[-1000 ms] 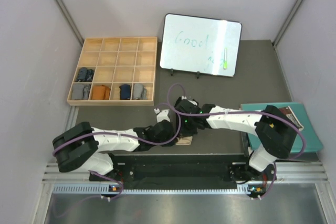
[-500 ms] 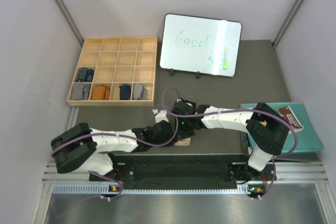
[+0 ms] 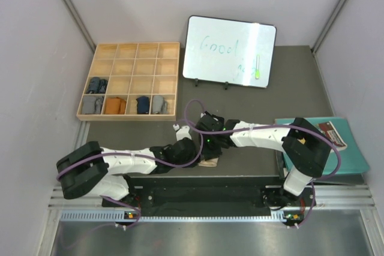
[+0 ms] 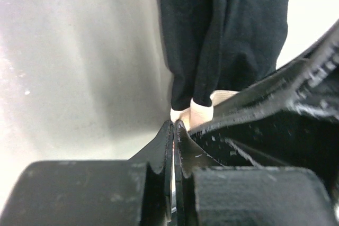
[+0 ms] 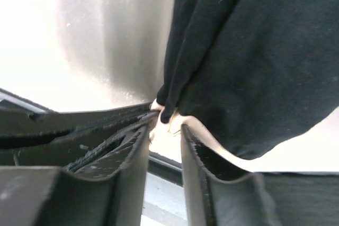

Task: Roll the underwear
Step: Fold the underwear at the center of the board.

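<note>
From above, the left arm (image 3: 129, 159) and the right arm (image 3: 261, 136) are meeting over the near middle of the table (image 3: 252, 100). The black underwear (image 3: 210, 161) is lying under their wrists, and only a strip of its beige waistband is showing. A wooden tray (image 3: 128, 46) is sitting at the far left with 5 rolled pieces in its near compartments. A whiteboard (image 3: 228, 52) is standing behind.

In the left wrist view, the left gripper (image 4: 174, 129) is pressing its 2 fingers together. The waistband is touching their tips, and I cannot tell whether any cloth is being pinched. The black cloth is stretching away beyond.

In the right wrist view, the right gripper (image 5: 163, 130) is holding its fingers apart. The waistband's edge is sitting in the gap, and the cloth is spreading to the right.
</note>
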Robot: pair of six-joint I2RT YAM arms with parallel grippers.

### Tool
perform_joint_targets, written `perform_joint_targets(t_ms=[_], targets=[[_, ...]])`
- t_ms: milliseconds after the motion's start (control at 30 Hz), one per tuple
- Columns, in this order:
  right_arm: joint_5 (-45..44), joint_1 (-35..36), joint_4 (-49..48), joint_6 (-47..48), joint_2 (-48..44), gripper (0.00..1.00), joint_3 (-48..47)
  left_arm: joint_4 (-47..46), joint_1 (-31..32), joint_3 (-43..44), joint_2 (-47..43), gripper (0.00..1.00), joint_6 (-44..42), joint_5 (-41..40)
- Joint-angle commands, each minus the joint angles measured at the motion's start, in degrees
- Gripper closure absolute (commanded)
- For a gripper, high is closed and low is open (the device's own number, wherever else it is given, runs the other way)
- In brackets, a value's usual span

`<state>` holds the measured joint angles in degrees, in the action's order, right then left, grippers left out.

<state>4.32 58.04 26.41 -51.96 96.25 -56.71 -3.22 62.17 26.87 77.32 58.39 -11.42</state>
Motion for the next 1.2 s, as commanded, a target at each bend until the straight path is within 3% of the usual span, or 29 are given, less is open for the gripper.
perform_joint_targets(t_ms=[0, 133, 500, 800, 967, 1167], targets=[[1.57, 2.52, -2.95, -0.07, -2.37, 0.65, -2.18, 1.64, -0.21, -0.51, -2.17, 1.0, -1.79, -2.11], [-0.01, 2.52, -1.8, 0.55, -4.75, 0.56, -3.58, 2.69, -0.21, -0.42, -4.28, 1.0, -2.14, -2.38], [-5.45, 0.15, 4.35, 0.9, -14.15, 0.44, -2.8, 9.28, -0.21, -0.95, -14.03, 0.99, -1.53, -3.08], [-5.72, -5.66, 1.98, -1.03, -22.51, 0.39, 8.0, 15.35, -0.21, -1.39, -20.72, 0.72, -1.26, -3.78], [-4.58, -6.1, -0.92, -1.74, -20.76, 0.4, 10.12, 14.32, -0.21, 0.29, -20.37, 0.5, -1.79, -4.57], [-2.47, -6.1, -4.0, -2.44, -17.59, 0.41, 11.88, 11.05, -0.21, 3.62, -14.66, 0.43, -3.89, -3.7]])
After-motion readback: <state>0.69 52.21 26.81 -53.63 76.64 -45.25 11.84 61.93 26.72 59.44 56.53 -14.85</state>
